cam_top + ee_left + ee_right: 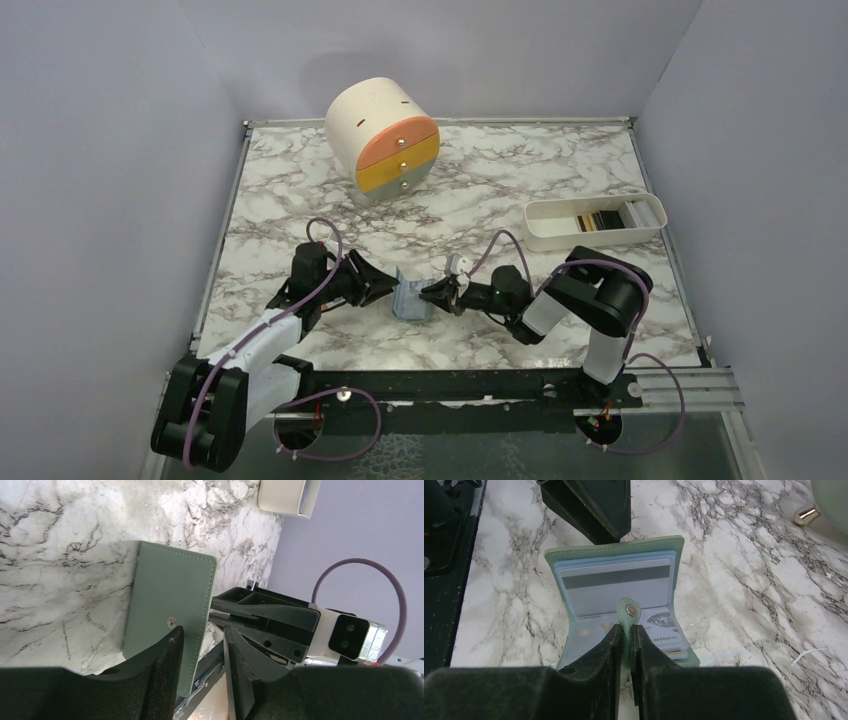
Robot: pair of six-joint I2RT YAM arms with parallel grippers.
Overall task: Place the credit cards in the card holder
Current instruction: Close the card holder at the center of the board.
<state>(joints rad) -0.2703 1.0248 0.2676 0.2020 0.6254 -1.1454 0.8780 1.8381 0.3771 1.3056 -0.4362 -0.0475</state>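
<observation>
Our right gripper [626,630] pinches the wallet [654,547] by its snap tab [628,609]. Our left gripper [202,640] sits slightly spread behind the back cover. The wallet stands open between both fingertips, cards [616,577] inside.

The top external camera is mounted high above and behind the arm bases. It faces forward and down, covering the whole white, grey-veined marble-pattern table [300,200]. The left wrist camera sits just behind the left gripper [202,635], rolled sideways, at close range to the outer cover of the small sage-green bifold card holder [170,595]. The right wrist camera, just behind the right gripper [626,629], faces the opposite way onto its lined inside. All three views share the card holder; each wrist view shows the other gripper.
</observation>
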